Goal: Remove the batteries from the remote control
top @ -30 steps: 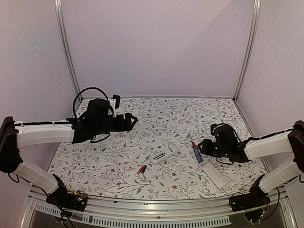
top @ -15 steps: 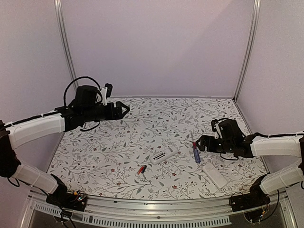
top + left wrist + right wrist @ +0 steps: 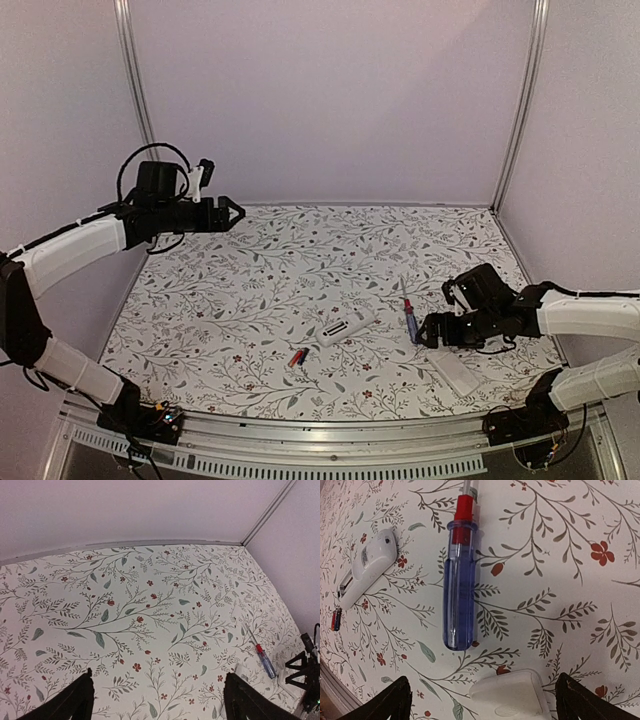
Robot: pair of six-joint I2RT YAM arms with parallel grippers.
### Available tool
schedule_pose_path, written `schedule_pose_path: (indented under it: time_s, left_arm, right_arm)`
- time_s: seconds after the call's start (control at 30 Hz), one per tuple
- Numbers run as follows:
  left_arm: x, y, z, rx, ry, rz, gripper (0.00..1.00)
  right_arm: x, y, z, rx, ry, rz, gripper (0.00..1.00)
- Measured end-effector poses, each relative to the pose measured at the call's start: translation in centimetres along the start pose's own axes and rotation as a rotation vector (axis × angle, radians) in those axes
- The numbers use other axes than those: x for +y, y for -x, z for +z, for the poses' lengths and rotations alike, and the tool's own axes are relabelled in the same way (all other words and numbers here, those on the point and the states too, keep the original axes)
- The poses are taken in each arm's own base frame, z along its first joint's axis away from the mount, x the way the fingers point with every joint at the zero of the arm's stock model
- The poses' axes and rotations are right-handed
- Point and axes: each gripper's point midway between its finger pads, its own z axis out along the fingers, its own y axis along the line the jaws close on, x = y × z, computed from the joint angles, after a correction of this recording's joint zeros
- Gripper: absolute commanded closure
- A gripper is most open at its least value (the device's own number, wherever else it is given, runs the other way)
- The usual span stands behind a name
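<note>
The white remote control [image 3: 347, 325] lies mid-table with its narrow recess facing up; the right wrist view shows the remote control [image 3: 368, 566] at the left. The batteries [image 3: 297, 357] lie loose on the table just left of it, seen as small red-and-dark batteries [image 3: 335, 620] at that view's edge. My left gripper [image 3: 232, 213] hangs open and empty high over the far left corner, and in its own view the left gripper [image 3: 157, 676] looks down on bare patterned table. My right gripper [image 3: 428, 333] is open and empty, low beside the screwdriver; the right gripper [image 3: 483, 680] frames a white plate's end.
A red-and-blue-handled screwdriver [image 3: 411, 320] lies right of the remote, and the screwdriver [image 3: 459, 585] fills the middle of the right wrist view. A flat white plate [image 3: 452, 370] lies near the front right; the plate [image 3: 512, 700] sits between my right fingers. Walls close the table's sides.
My left arm has risen and swung back toward the far left corner. My right gripper has opened wide and drawn back toward the near right; the screwdriver lies on the table.
</note>
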Motion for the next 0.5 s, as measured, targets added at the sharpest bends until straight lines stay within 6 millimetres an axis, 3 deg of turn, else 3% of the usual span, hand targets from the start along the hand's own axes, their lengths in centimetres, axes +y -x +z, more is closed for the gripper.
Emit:
schedule_pose_path:
  time_s: [0.27,0.5]
  left_arm:
    - [0.1,-0.4,-0.3,0.017,-0.030,-0.012,0.10]
    - [-0.3,0.1,-0.9,0.000,-0.040,-0.006,0.10]
  right_arm:
    - [-0.5,-3.8,-0.6,0.096,-0.028,0.042,0.01]
    - [-0.3,-5.4,-0.8,0.144,-0.041,0.037,0.05]
